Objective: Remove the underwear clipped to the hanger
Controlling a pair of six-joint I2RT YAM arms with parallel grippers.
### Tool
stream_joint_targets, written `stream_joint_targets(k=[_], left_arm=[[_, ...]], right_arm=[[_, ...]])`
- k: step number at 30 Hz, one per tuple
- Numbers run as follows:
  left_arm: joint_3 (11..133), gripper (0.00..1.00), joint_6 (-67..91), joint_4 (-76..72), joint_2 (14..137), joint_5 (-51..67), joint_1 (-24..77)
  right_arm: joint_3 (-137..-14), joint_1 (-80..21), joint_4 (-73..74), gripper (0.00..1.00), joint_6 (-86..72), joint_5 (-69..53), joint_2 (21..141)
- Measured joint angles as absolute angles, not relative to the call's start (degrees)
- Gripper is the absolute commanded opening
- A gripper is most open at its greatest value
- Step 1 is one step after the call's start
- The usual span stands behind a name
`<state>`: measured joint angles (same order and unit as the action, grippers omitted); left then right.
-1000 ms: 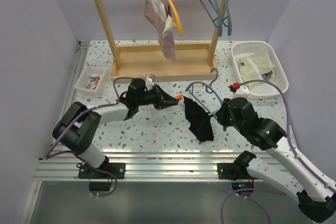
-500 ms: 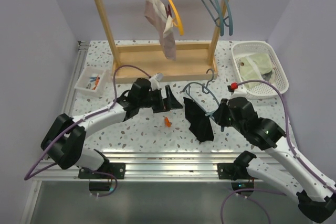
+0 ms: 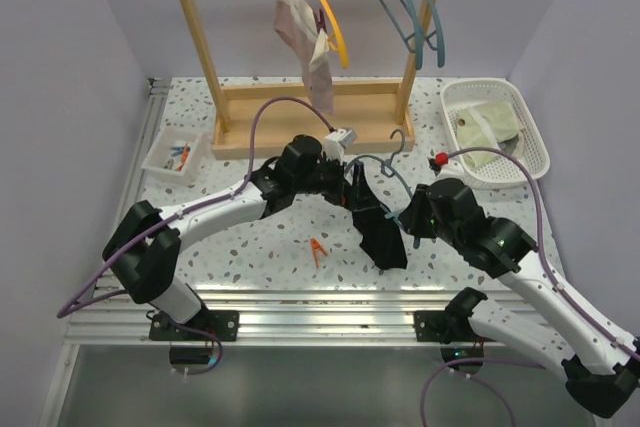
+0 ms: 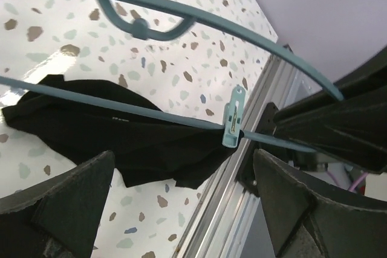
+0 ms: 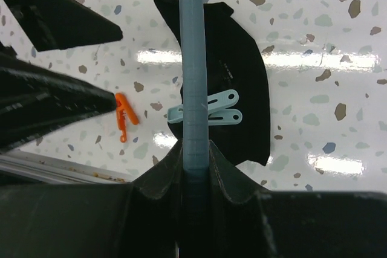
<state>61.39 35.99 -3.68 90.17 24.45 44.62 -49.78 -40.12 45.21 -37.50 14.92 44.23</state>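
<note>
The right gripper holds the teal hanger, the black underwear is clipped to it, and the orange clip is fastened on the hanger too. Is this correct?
Not quite. The orange clip lies loose on the table, not on the teal hanger; the top external view shows it. The right gripper holds the teal hanger, and the black underwear is clipped to it.

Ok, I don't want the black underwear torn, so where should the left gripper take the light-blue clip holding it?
Probably by the light-blue clip's two splayed handle legs, which stick out to one side of the hanger bar. Bring the open left gripper in from that side and squeeze across them.
</note>
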Motion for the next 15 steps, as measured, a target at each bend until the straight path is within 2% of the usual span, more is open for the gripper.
stream_joint_targets(k=[15], left_arm=[[59.33, 0.98, 22.39, -5.65, 91.26, 36.12, 48.49]], right_arm=[[-60.42, -40.12, 51.72, 0.00, -46.24, 12.38, 51.27]])
